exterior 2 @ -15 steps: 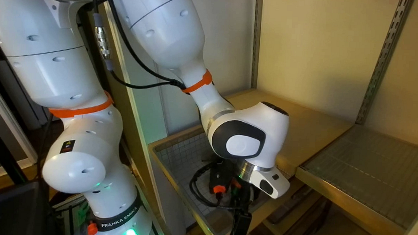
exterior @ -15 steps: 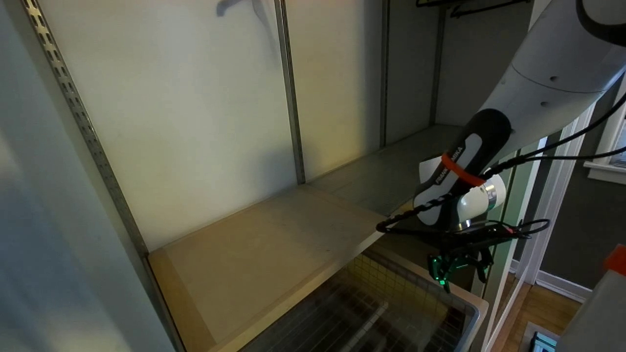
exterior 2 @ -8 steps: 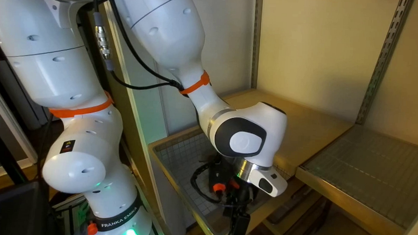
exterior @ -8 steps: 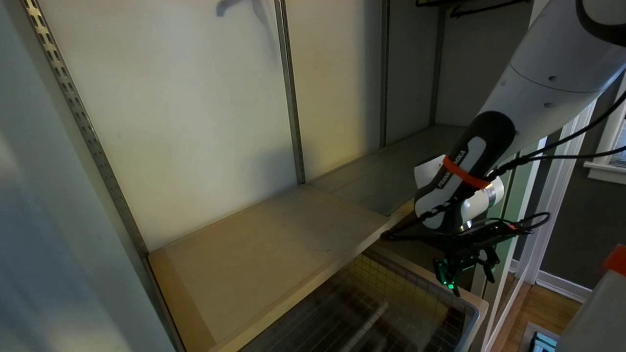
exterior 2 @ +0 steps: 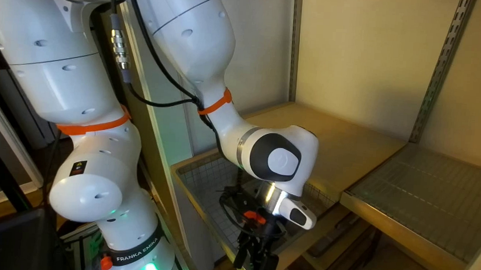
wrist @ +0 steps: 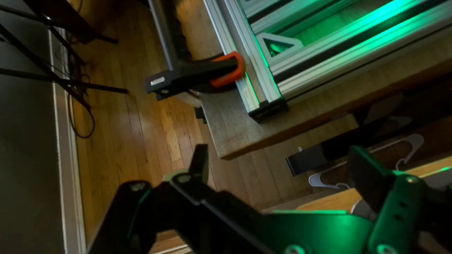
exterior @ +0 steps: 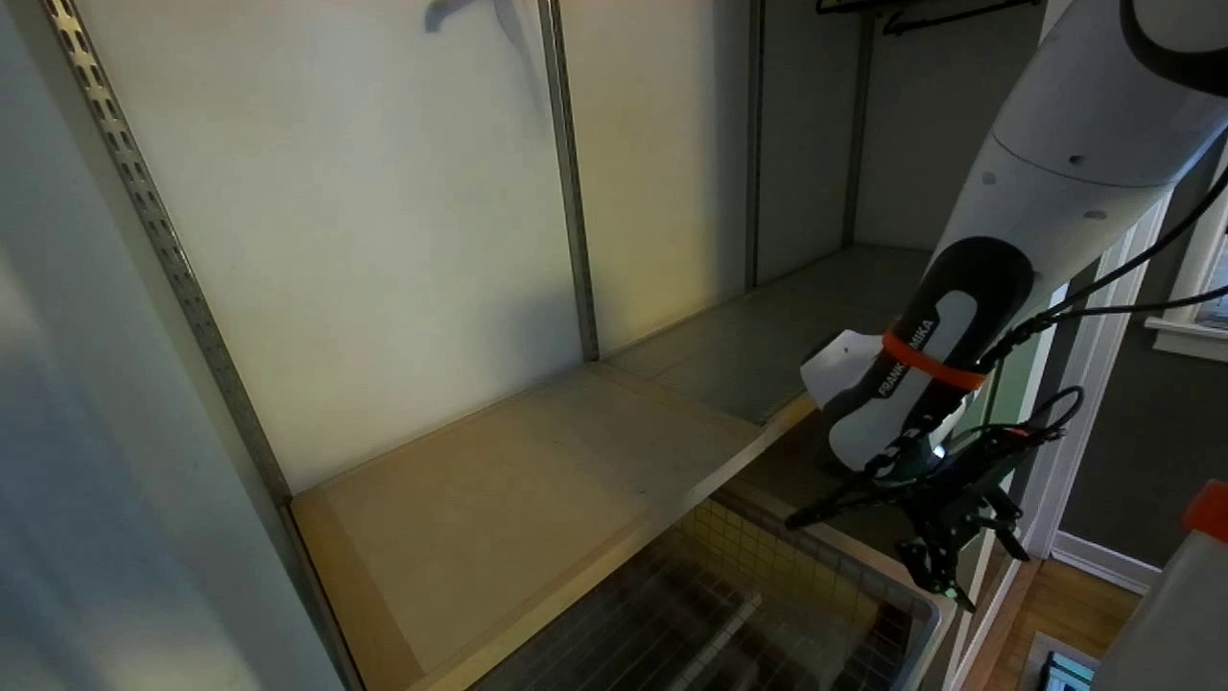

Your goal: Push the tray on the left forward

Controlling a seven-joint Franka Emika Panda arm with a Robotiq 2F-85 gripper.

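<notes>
Hanging near the mesh tray (exterior 2: 206,178), tool (wrist: 280,157) tilted, fingers (wrist: 200,160) spread wide (and empty)

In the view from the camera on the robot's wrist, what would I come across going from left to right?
Dark wall, white baseboard, black-and-orange clamp, grey triangular bracket, white hanger.

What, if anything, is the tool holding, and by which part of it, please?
Nothing is held: in the wrist view the tool stands open, its fingers apart, with the wooden floor showing between them.
</notes>
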